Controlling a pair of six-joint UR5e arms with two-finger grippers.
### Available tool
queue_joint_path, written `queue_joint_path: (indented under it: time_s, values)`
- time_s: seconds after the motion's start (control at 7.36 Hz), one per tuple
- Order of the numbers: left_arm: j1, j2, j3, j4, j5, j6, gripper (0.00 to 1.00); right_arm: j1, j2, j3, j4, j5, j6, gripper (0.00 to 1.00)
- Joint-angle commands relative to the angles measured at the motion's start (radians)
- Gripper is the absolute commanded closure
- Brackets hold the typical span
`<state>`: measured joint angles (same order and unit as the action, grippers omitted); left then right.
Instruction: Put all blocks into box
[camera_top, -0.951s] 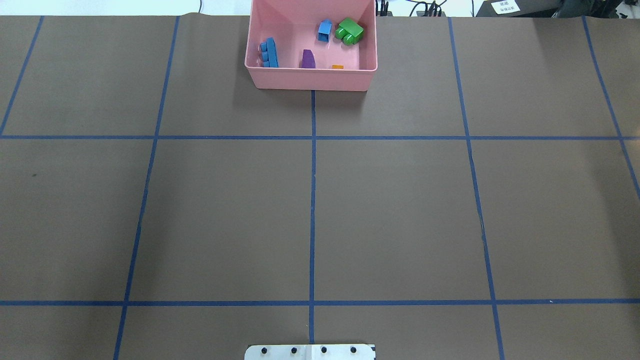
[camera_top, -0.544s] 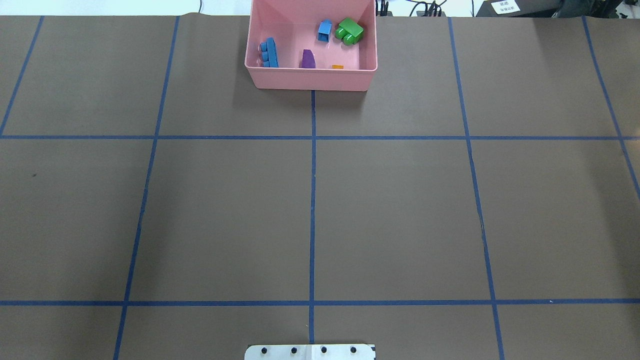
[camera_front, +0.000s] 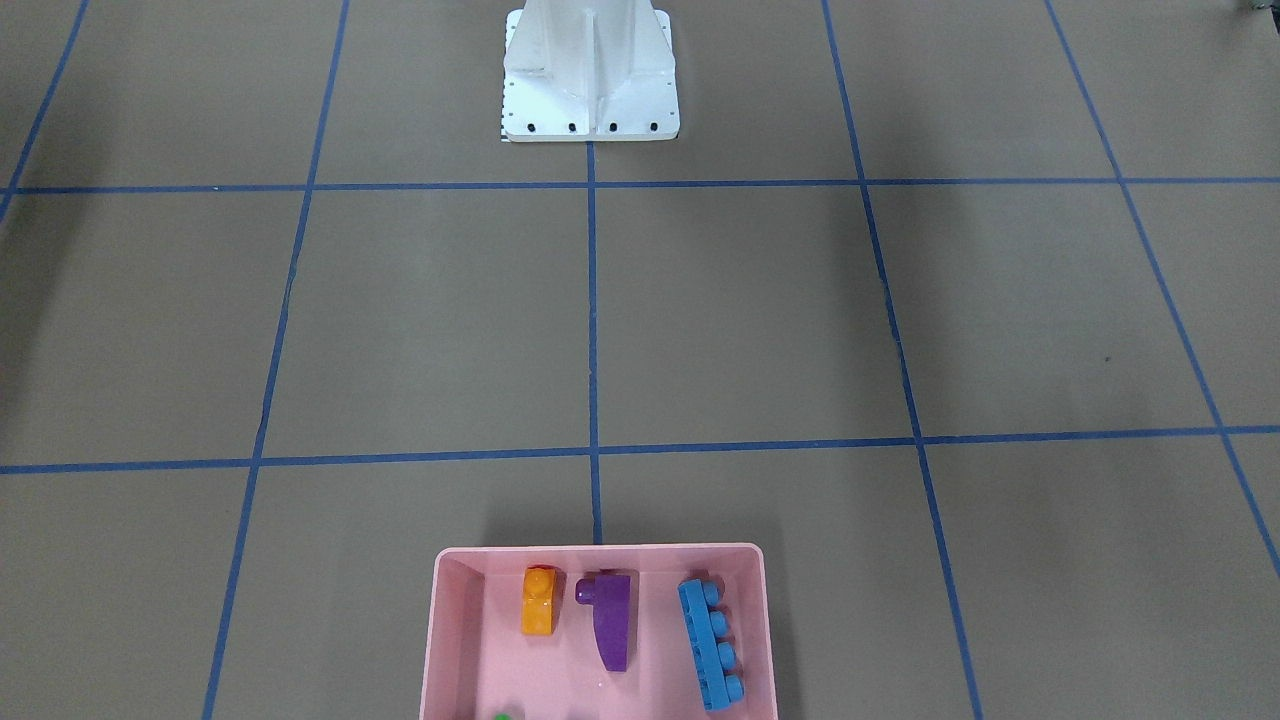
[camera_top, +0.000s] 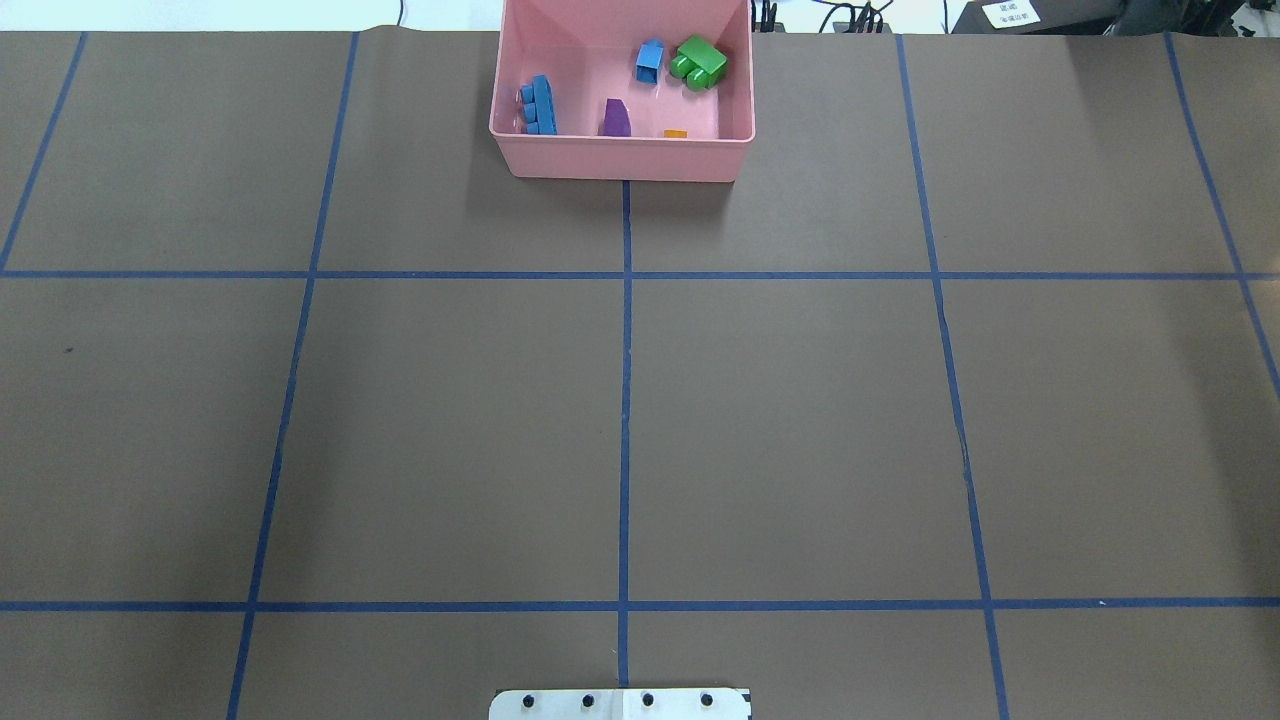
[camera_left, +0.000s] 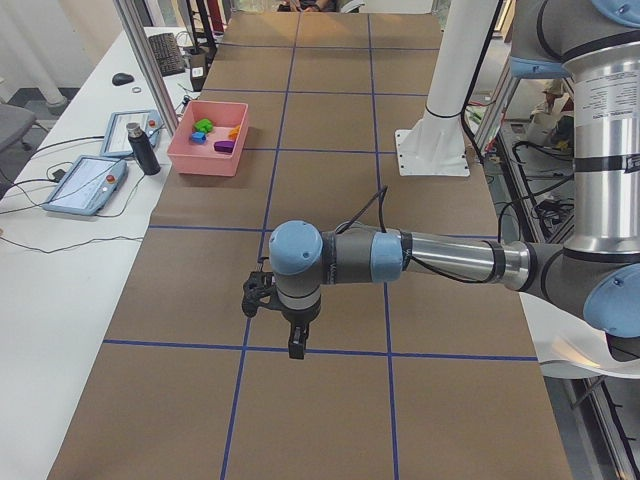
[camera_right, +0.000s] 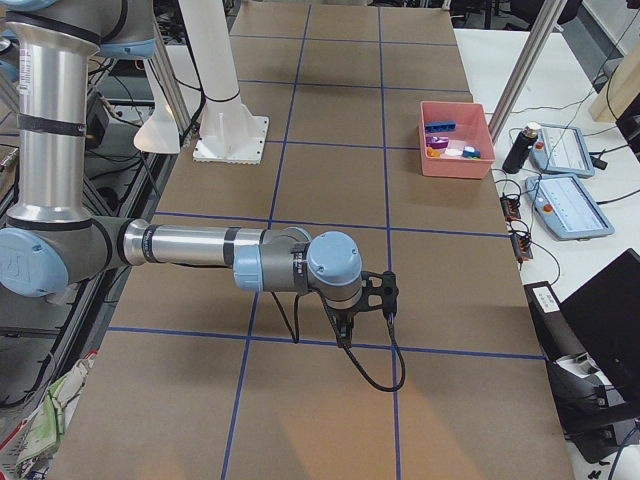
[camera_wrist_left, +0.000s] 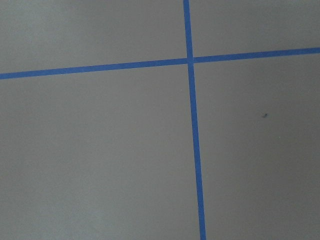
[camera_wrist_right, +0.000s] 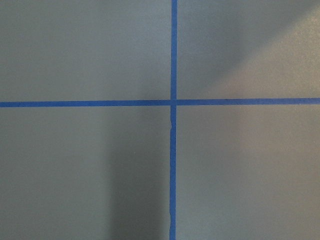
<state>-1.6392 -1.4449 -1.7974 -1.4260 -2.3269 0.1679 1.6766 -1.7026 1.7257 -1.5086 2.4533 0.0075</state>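
Note:
The pink box (camera_top: 620, 160) stands at the table's far middle edge. In it lie the long blue block (camera_top: 540, 105), the purple block (camera_top: 616, 118), the orange block (camera_top: 675, 133), the small blue block (camera_top: 650, 60) and the green block (camera_top: 700, 62). The front-facing view shows the box rim (camera_front: 600, 549) with the orange (camera_front: 539, 600), purple (camera_front: 610, 620) and long blue (camera_front: 712, 645) blocks. My left gripper (camera_left: 296, 345) shows only in the exterior left view and my right gripper (camera_right: 345, 335) only in the exterior right view. Both hang over bare table far from the box. I cannot tell whether they are open or shut.
The white robot base (camera_front: 590, 70) stands at the near middle of the table. Blue tape lines grid the brown table cover. A black bottle (camera_left: 143, 148) and tablets (camera_right: 565, 205) lie on the side table beyond the box. Both wrist views show only table and tape.

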Motion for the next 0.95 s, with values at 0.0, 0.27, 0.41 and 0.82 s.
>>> queue_joint_path:
  time_s: [0.0, 0.27, 0.41, 0.82]
  values:
    - [0.027, 0.001, 0.059, -0.095, 0.001, -0.001, 0.0, 0.0, -0.002, 0.0, -0.001, 0.004, 0.0, 0.0]
    - [0.027, 0.001, 0.059, -0.11, 0.001, -0.002, 0.0, 0.0, -0.002, 0.0, -0.001, 0.004, 0.0, 0.0]
    - [0.027, 0.001, 0.059, -0.11, 0.0, -0.002, 0.0, 0.0, -0.003, 0.0, -0.001, 0.004, 0.0, 0.0]
    - [0.027, 0.0, 0.059, -0.11, 0.001, -0.002, 0.0, -0.002, -0.006, 0.0, -0.001, 0.004, 0.0, 0.0]
